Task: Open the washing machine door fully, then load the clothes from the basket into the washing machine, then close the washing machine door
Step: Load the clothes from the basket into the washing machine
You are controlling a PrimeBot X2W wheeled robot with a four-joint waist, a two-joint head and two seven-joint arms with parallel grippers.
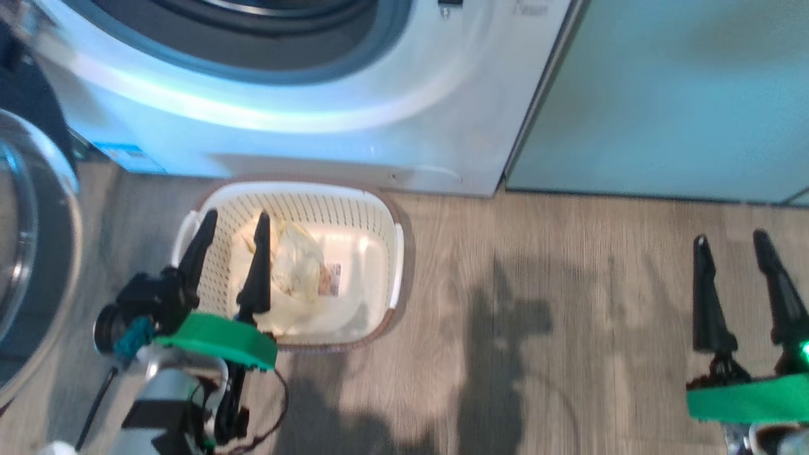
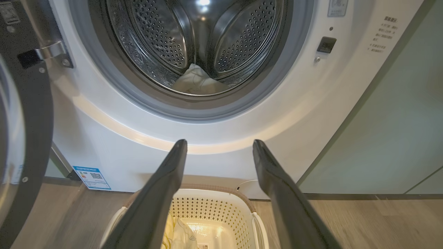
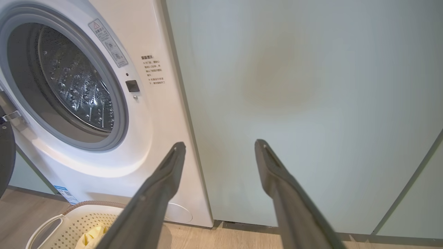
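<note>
The washing machine (image 1: 354, 120) stands with its drum mouth (image 2: 193, 52) open, and the washing machine door (image 1: 31, 253) is swung out to the left. A pale garment (image 2: 195, 83) lies inside the drum. The basket (image 1: 379, 208) sits on the floor right in front of the machine, with pale yellow clothes (image 1: 294, 268) in it. My left gripper (image 1: 234, 221) hangs open over the basket's left part, empty. My right gripper (image 1: 730, 243) is open and empty far to the right, above bare floor, facing the green panel (image 3: 294, 103).
Pale green cabinet panels (image 1: 663, 95) stand right of the machine. Grey wood floor (image 1: 537, 316) stretches between the basket and my right gripper. A blue sticker (image 2: 91, 178) and a round flap (image 1: 426, 177) sit low on the machine's front.
</note>
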